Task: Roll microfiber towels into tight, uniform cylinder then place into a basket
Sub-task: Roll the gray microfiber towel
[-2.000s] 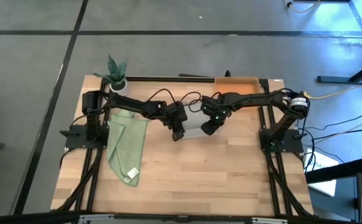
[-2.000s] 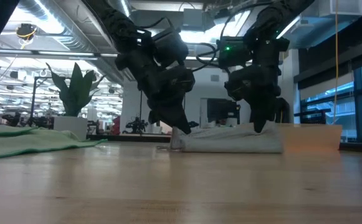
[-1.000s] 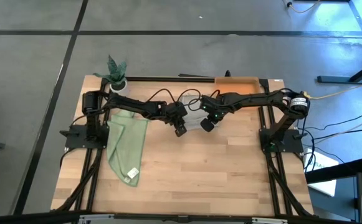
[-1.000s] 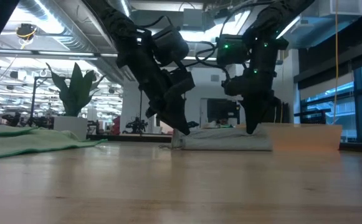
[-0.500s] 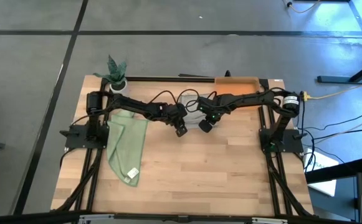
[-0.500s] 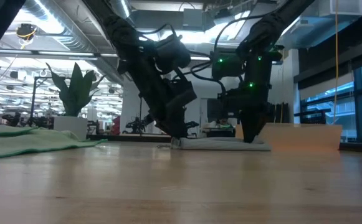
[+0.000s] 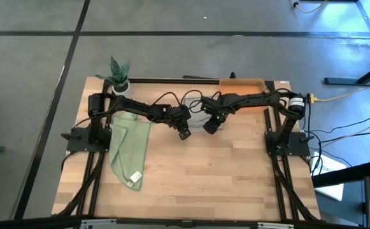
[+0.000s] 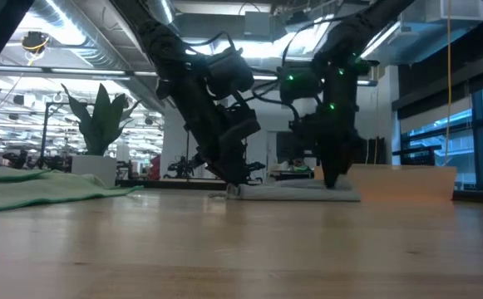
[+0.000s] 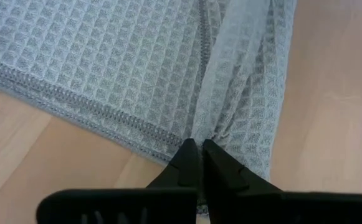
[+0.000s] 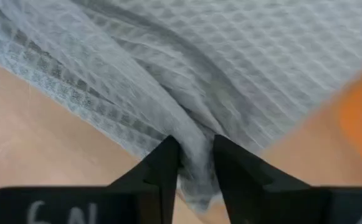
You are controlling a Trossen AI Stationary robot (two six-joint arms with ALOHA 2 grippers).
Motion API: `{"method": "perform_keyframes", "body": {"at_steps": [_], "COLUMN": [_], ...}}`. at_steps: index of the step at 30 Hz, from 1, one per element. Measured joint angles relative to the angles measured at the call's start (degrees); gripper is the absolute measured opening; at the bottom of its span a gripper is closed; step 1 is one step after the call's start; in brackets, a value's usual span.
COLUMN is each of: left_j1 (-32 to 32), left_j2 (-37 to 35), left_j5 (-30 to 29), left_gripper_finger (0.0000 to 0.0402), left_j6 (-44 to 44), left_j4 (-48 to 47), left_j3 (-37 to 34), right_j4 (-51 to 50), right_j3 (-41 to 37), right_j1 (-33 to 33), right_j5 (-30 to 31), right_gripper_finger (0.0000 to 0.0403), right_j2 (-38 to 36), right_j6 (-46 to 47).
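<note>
The light grey towel (image 7: 196,118) lies low and partly bunched at the table's far middle, and shows as a flat strip in the low view (image 8: 295,192). My left gripper (image 7: 183,131) is shut on its left near part, and my right gripper (image 7: 210,125) is opening at its right near part. The light green towel (image 7: 129,149) lies spread flat at the table's left, touched by neither gripper. The orange basket (image 7: 242,84) stands at the far edge, right of centre. My left gripper pinches a gathered fold of the grey towel at its hemmed near edge (image 9: 199,129) between its two shut fingers. The fingers slant down from the near side. The towel rests on the table there (image 8: 234,190). My right gripper is opening around a bunched ridge of several layers of the grey towel (image 10: 196,134). The fingers point down onto it (image 8: 331,181). The towel lies on the table around them.
A small white plant pot (image 7: 119,83) with a green plant stands at the far left corner. Bare wood (image 7: 197,172) fills the near half of the table. The basket sits just beyond the grey towel, by my right arm.
Both grippers, the left still shut on the grey towel and the right now opening, have gone a little toward the far edge and down. The right one has also drifted toward the left one. The towel now lies lower and flatter on the table than before.
</note>
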Motion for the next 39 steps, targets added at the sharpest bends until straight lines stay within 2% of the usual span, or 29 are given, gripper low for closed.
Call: {"method": "perform_keyframes", "body": {"at_steps": [7,12,15,27,39], "left_j1": [0.07,0.45,0.63,0.76,0.74], "left_j2": [0.02,0.02,0.02,0.09,0.11], "left_j5": [0.26,0.45,0.59,1.93,1.98], "left_gripper_finger": [0.0,0.0,0.0,0.0,0.0], "left_j6": [0.0,-0.26,-0.28,-0.33,-0.44], "left_j4": [-0.05,-0.09,-0.07,-0.09,-0.09], "left_j3": [0.0,-0.02,-0.07,-0.07,-0.07], "right_j4": [-7.15,-6.55,-1.88,20.01,21.42], "right_j3": [10.13,12.79,10.76,-3.79,-5.53], "right_j1": [-0.29,2.14,3.23,1.34,0.79], "right_j5": [-2.05,-11.15,-14.21,-14.03,-9.47], "right_gripper_finger": [0.0126,0.0126,0.0126,0.0126,0.0126], "right_j2": [0.0,0.0,-0.05,-0.07,0.17], "right_j6": [-0.95,-3.63,-5.46,-6.33,-6.29]}}
